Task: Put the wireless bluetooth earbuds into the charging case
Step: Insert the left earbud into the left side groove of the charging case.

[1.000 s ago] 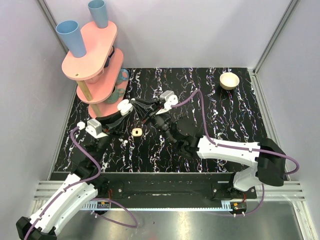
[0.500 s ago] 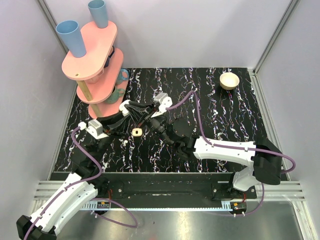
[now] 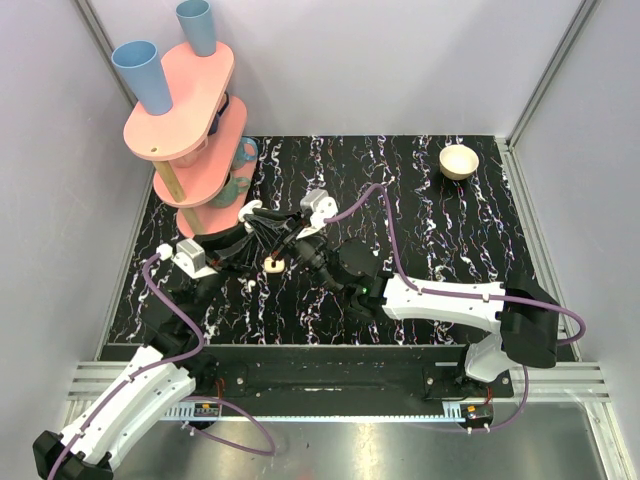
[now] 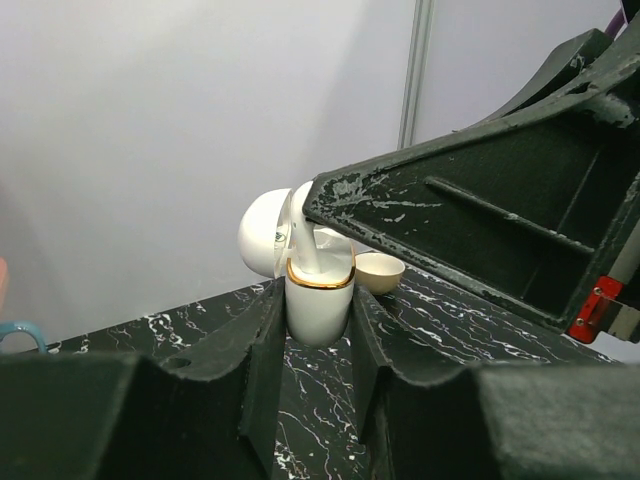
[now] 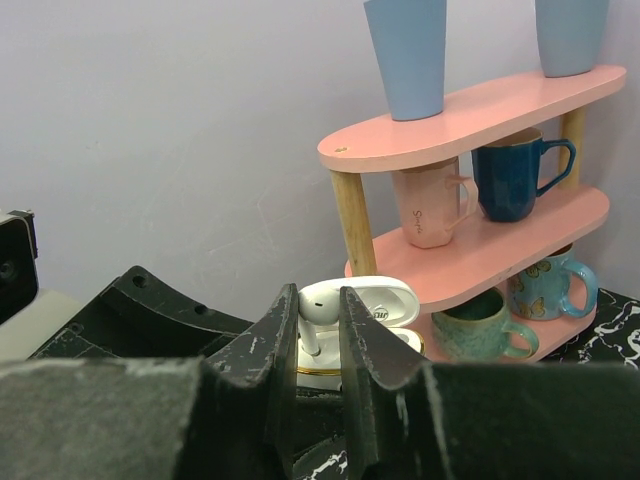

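Two things here: hold charging case (image 4: 320, 300) clamped steady in left gripper (image 4: 316, 335), ease earbud (image 5: 324, 300) pinched in right gripper (image 5: 318, 335) stem-first straight down into it, no letting go early.

Glossy white plastic, scuffed matt black
The charging case (image 4: 318, 305) is smooth, shiny, gold-rimmed; the black finger (image 4: 470, 215) at upper right looks rough, scratched

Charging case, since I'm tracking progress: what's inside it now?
One earbud, pinched by the right tool, dips into the open charging case; its wall hides the wells.
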`<state>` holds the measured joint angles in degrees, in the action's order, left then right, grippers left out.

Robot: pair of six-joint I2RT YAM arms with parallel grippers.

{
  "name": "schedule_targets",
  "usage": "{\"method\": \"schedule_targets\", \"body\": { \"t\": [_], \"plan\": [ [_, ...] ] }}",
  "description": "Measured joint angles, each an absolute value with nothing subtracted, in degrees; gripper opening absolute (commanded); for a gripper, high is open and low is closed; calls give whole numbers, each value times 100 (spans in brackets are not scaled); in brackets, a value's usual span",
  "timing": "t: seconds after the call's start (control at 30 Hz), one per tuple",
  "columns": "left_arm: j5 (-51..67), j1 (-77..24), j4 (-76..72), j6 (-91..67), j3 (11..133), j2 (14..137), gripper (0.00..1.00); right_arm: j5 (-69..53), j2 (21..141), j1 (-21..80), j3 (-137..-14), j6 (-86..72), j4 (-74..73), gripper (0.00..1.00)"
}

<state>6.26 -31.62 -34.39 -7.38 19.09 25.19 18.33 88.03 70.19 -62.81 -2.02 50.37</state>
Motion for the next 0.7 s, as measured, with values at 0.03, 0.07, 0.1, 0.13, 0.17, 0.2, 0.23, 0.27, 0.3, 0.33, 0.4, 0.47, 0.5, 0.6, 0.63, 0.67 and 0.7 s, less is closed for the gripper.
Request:
{"method": "schedule_targets", "body": {
  "t": [0.03,0.07,0.1,0.13,0.17,0.2,0.23,0.27,0.3,0.33,0.4,0.47,0.5,0.6,0.63,0.67,0.7],
  "plan": [
    [626,-3162,-3439,-738,1909,2517,0,1833,8805,7019,-6283,-202,5037,9],
    [624,-3162,-3439,-738,1909,2512,0,1833,8805,7022,-6287,-202,5037,9],
    [624,-3162,-3439,-738,1909,2510,0,1833,8805,7024,-6289,-202,5037,9],
    [624,-3162,-3439,-738,1909,2499,0,1833,8805,7026,-6289,-202,5037,9],
    [611,-3162,-3433,-738,1907,2482,0,1833,8805,7030,-6289,-202,5041,9],
    [600,-3162,-3430,-738,1907,2467,0,1831,8805,7032,-6289,-204,5057,9],
    [587,-3162,-3430,-738,1907,2447,0,1831,8805,7039,-6289,-204,5070,9],
    [580,-3162,-3428,-738,1907,2432,0,1828,8805,7046,-6289,-204,5078,9],
    [576,-3162,-3428,-738,1907,2421,0,1826,8805,7052,-6289,-204,5083,9],
    [567,-3162,-3424,-738,1907,2408,0,1822,8805,7054,-6289,-202,5092,9],
    [561,-3162,-3426,-738,1907,2397,0,1789,8805,7057,-6289,-202,5100,9],
    [554,-3162,-3424,-738,1907,2392,0,1780,8805,7057,-6289,-202,5103,9],
    [552,-3162,-3426,-738,1907,2392,0,1772,8805,7057,-6289,-202,5103,9],
    [515,-3162,-3424,-738,1907,2355,0,1719,8805,7057,-6289,-202,5113,9],
    [497,-3162,-3430,-740,1907,2340,0,1697,8805,7057,-6289,-202,5113,9],
    [473,-3162,-3433,-740,1907,2329,0,1682,8805,7057,-6289,-202,5111,9],
    [456,-3162,-3450,-742,1907,2322,0,1660,8805,7057,-6289,-202,5107,9]
  ]
}}
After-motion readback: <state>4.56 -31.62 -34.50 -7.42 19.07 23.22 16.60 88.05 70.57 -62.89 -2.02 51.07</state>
